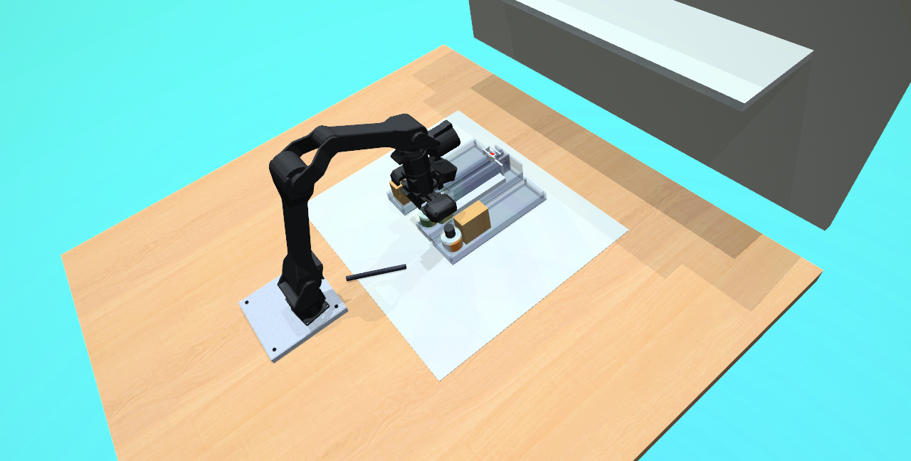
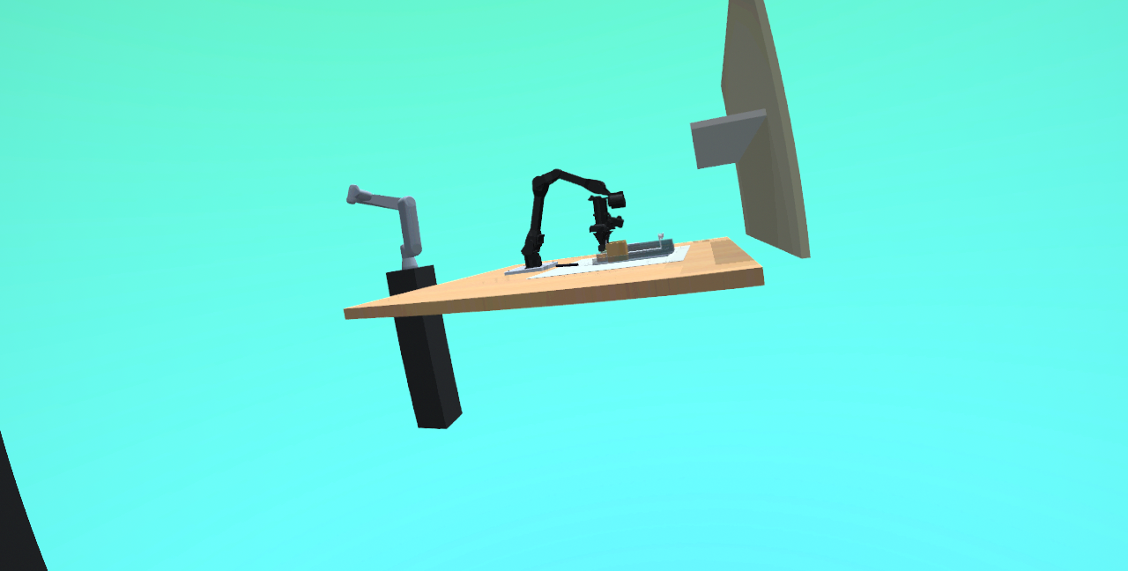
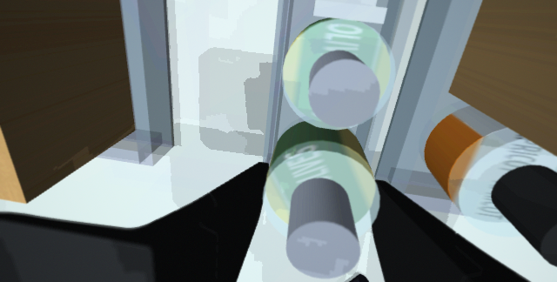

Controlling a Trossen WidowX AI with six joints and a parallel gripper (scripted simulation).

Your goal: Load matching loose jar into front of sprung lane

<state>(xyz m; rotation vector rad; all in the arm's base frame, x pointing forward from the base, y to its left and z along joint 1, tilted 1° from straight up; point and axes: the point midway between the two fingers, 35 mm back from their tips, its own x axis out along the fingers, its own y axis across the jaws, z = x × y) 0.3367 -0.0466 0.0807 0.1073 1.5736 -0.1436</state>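
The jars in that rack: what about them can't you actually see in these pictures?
- Held jar, wrist view: its base; its own body hides whether it touches the floor.
- Jar behind, wrist view: its far side; contact with the pusher unclear.
- Top view: gripper covers both green jars.
- Exterior view: everything too small.

The black arm (image 2: 552,204) reached from its base plate on the wooden table (image 2: 631,284) down to the lane fixture (image 2: 642,249). A grey arm (image 2: 394,212) stood apart on a black pedestal (image 2: 426,346).
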